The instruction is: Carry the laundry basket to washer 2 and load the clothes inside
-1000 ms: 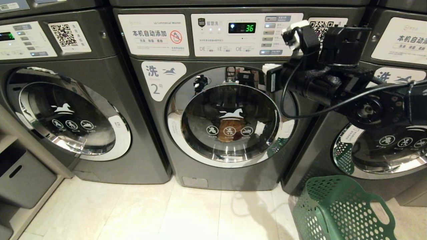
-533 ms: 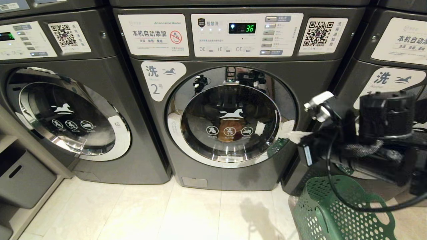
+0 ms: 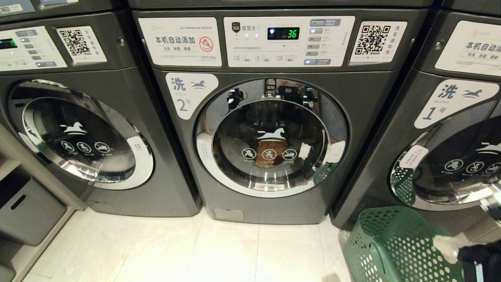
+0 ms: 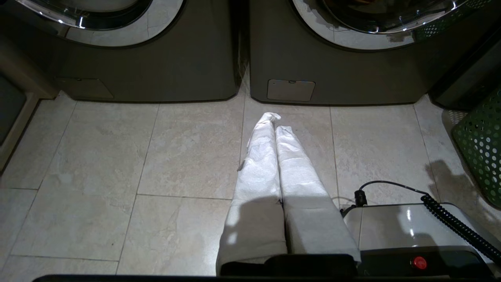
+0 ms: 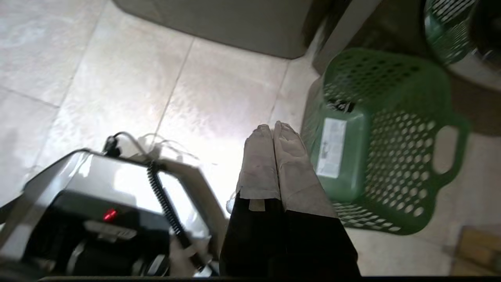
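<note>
The right tool [image 5: 274, 127] hangs closed and empty, pointing down at the floor [image 5: 219, 98]. The laundry basket [image 5: 383, 133] stands upright at its 2 o'clock. The left tool [image 4: 276, 121], also closed, points floorward before washer 2 [image 3: 270, 137].

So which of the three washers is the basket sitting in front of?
The right-hand washer labelled 1, not washer 2 in the middle; the laundry basket stands upright at its foot.

laundromat: numbered coin washers [image 3: 270, 117] side by side

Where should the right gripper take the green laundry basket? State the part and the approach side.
Probably the cut-out side handle of the laundry basket: its slot faces up toward the right gripper, so come from above, one of the jaws through it.
</note>
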{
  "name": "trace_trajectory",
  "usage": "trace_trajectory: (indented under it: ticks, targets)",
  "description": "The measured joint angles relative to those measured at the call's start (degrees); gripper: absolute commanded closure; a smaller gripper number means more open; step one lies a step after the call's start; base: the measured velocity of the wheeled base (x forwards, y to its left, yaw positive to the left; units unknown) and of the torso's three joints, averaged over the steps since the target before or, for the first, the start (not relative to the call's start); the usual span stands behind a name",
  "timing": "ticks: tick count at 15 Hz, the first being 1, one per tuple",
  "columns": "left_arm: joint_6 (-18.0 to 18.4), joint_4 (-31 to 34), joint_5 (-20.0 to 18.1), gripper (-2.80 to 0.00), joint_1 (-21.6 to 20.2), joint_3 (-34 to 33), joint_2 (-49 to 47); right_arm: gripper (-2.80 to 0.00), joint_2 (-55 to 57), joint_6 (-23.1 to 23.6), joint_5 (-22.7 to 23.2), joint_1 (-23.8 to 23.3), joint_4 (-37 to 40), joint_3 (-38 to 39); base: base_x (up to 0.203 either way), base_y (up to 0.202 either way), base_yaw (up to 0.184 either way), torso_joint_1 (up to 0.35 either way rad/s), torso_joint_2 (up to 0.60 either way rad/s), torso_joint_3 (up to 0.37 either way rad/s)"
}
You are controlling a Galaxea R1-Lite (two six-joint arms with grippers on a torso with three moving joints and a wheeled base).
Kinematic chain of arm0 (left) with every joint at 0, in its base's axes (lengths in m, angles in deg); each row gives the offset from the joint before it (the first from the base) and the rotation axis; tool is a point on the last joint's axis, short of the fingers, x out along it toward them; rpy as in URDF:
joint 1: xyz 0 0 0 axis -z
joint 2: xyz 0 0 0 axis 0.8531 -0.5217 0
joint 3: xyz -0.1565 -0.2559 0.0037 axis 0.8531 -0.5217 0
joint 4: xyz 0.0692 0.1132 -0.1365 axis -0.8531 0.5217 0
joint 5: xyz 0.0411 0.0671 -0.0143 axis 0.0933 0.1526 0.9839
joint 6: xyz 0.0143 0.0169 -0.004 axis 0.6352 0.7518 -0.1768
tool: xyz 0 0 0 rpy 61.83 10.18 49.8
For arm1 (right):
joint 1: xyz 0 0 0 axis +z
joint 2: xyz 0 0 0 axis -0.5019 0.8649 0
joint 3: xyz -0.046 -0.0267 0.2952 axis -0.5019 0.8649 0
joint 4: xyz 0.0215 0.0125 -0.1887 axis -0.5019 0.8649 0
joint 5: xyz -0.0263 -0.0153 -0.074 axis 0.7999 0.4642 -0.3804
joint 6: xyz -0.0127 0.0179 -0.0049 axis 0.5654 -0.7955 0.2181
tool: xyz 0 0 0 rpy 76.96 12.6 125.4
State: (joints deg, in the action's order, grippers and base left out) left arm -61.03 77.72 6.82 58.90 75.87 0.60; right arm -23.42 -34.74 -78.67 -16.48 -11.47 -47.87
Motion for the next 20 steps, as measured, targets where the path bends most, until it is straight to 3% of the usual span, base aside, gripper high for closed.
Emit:
trace_trajectory:
  ticks: [4, 6, 10, 13, 20]
  targets:
    - [-0.01, -0.02, 0.00, 0.00, 0.02, 0.00, 0.00, 0.00, -19.41, -0.26, 12.42, -8.01, 4.02, 13.33, 0.000, 0.000, 0.000, 0.000, 0.00, 0.000]
    - [0.00, -0.02, 0.01, 0.00, 0.02, -0.01, 0.00, 0.00, -28.98, 0.15, 14.89, -11.30, 6.50, 15.90, 0.000, 0.000, 0.000, 0.000, 0.00, 0.000]
    - [-0.01, -0.02, 0.01, 0.00, 0.00, -0.01, 0.00, 0.00, -46.35, 1.48, 11.39, -13.79, 9.03, 17.54, 0.000, 0.000, 0.000, 0.000, 0.00, 0.000]
    - [-0.01, -0.05, 0.01, 0.00, 0.00, -0.01, 0.00, 0.00, -53.59, 4.63, 3.03, -14.01, 6.95, 19.89, 0.000, 0.000, 0.000, 0.000, 0.00, 0.000]
    - [0.00, -0.05, 0.01, 0.00, 0.00, -0.01, 0.00, 0.00, -56.49, 0.89, 2.45, -14.09, 4.76, 21.73, 0.000, 0.000, 0.000, 0.000, 0.00, 0.000]
